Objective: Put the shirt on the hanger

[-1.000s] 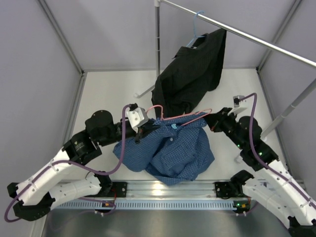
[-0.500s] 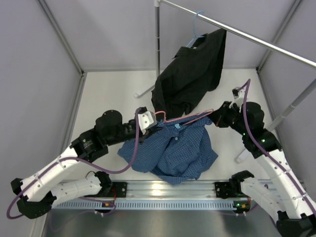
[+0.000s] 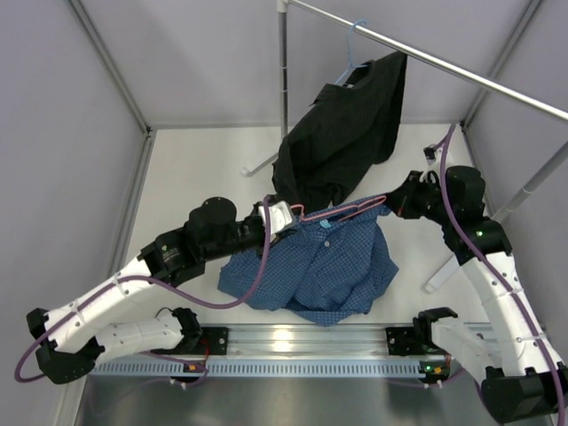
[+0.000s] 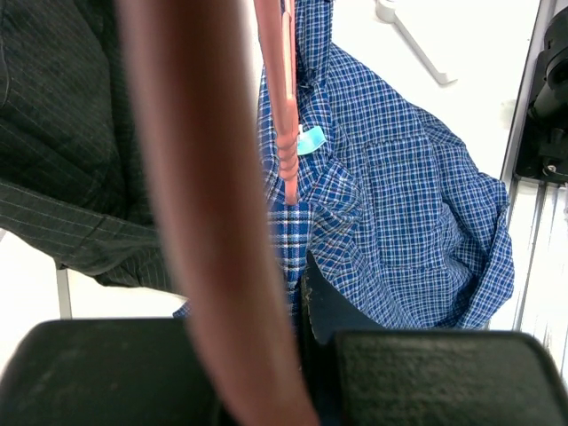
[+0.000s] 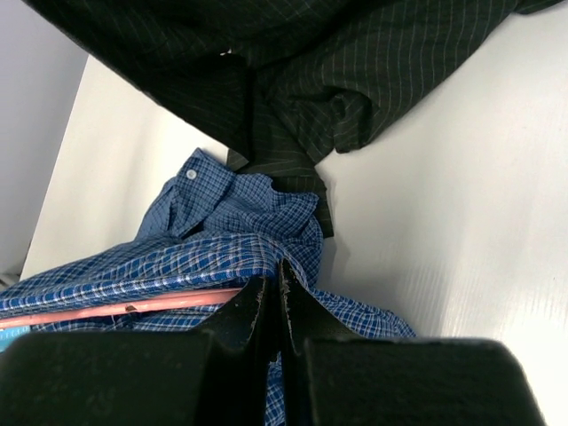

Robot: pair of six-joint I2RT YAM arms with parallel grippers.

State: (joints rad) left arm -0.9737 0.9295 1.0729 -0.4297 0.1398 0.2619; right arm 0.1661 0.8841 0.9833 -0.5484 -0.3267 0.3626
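The blue checked shirt (image 3: 324,266) hangs bunched between my two grippers, its lower part on the table. The pink hanger (image 3: 342,211) runs along the shirt's top edge from one gripper to the other. My left gripper (image 3: 286,218) is shut on a fold of the shirt (image 4: 399,195) where the hanger's bar (image 4: 286,133) goes under the cloth; a blurred pink part crosses close to the lens. My right gripper (image 3: 397,202) is shut on the shirt's other shoulder (image 5: 222,231), with the hanger's end (image 5: 133,306) just left of its fingertips (image 5: 257,297).
A black shirt (image 3: 346,133) on a light blue hanger (image 3: 355,44) hangs from the metal rail (image 3: 461,71) right behind the blue shirt, its hem touching the table. The rack's upright pole (image 3: 283,80) and feet (image 3: 257,164) stand behind. Grey walls close both sides.
Both grippers have moved to the right, the right one also a little farther back, carrying the shirt and hanger with them. The shirt has shifted right and closer to the black shirt.
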